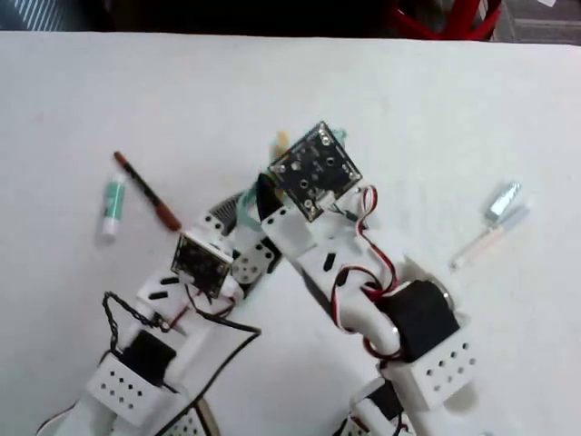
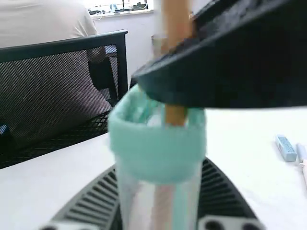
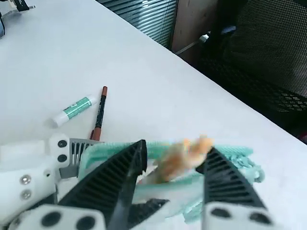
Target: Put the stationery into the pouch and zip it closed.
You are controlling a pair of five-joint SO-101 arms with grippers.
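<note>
White table (image 1: 436, 109), seen from above: my two arms meet at its centre over one teal pouch (image 2: 158, 143), mostly covered by them. My left wrist camera adds the close detail. The pouch stands upright, mouth open, gripped by my left claw (image 2: 160, 179), with one orange pencil (image 2: 175, 115) standing in that mouth. My right wrist camera looks down past my right claw (image 3: 177, 148), spread wide directly above the pouch, with the pencil's blurred end between its fingers.

Loose stationery, placed from the pouch in the high view:
- At nine o'clock, one brown pen (image 1: 145, 191).
- Beyond it, one glue stick (image 1: 112, 207).
- At three o'clock, well apart, one pale pen (image 1: 488, 242).
- Just beside that, one small blue eraser (image 1: 502, 200).
</note>
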